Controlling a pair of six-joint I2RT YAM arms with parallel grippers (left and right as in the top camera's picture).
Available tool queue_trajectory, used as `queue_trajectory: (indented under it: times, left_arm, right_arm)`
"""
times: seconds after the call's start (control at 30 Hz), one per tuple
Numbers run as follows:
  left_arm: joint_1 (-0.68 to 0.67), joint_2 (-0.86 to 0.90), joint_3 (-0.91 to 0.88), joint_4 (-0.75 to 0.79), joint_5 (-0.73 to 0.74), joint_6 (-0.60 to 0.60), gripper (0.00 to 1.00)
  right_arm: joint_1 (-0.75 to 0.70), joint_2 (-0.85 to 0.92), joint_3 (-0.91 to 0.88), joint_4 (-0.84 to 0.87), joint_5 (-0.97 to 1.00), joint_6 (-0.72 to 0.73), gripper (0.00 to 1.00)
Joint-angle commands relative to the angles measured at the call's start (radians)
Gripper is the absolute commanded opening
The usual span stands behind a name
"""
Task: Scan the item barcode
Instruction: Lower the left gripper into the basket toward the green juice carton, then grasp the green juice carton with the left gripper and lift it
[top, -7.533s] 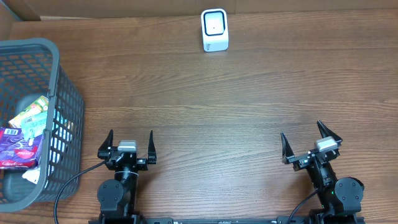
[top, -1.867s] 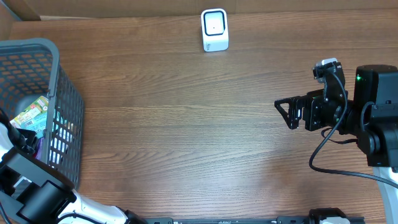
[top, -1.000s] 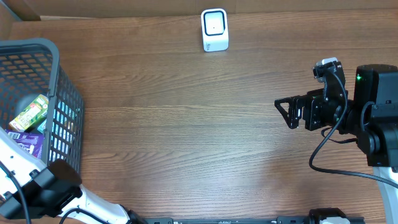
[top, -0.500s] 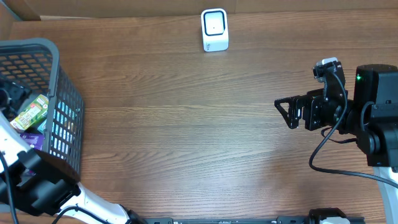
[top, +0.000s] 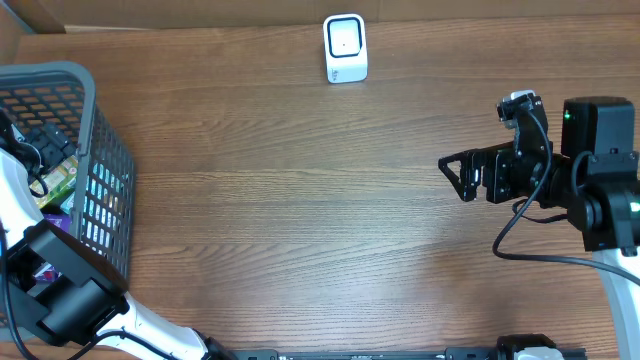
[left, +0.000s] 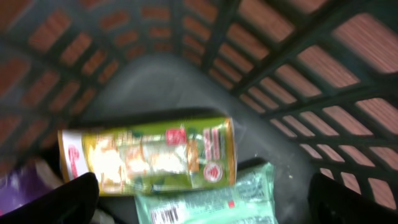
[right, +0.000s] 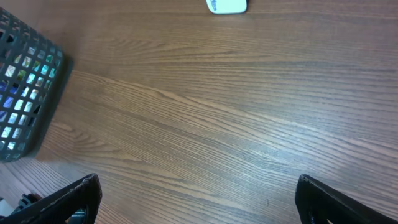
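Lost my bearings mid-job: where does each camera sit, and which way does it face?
Overhead: above the table, looking down on basket and scanner; left arm, right arm show.
Left wrist: inside the basket, facing a green packet; left gripper open, fingertips at bottom corners.
Right wrist: over the table, facing basket and scanner; right gripper open.
Shared: basket in all three.

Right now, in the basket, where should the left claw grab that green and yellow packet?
Probably across the short width of the green and yellow packet, mid-length, coming straight down: it lies flat in the basket, top long edge free. The mint-green packet crowds its lower edge.
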Motion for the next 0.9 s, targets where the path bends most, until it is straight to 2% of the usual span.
queue_trajectory:
  times: [0.0, 0.37, 0.47, 0.67, 0.87]
  left_arm:
    - [0.004, 0.002, -0.014, 0.016, 0.032, 0.225, 0.99]
    - [0.005, 0.002, -0.137, 0.053, 0.025, 0.528, 0.95]
    - [0.006, 0.002, -0.17, 0.099, 0.023, 0.558, 1.0]
    - [0.006, 0.002, -0.175, 0.211, 0.021, 0.565, 1.0]
    - [0.018, 0.003, -0.177, 0.218, 0.023, 0.701, 0.95]
  right_arm:
    - [0.005, 0.013, 0.021, 0.002, -0.005, 0.0, 1.0]
    - [0.005, 0.016, 0.021, 0.002, -0.005, 0.0, 1.0]
    - [0.005, 0.016, 0.021, 0.002, -0.005, 0.0, 1.0]
    - [0.005, 0.016, 0.021, 0.001, -0.006, 0.002, 1.0]
    - [0.005, 0.016, 0.021, -0.013, -0.005, 0.004, 1.0]
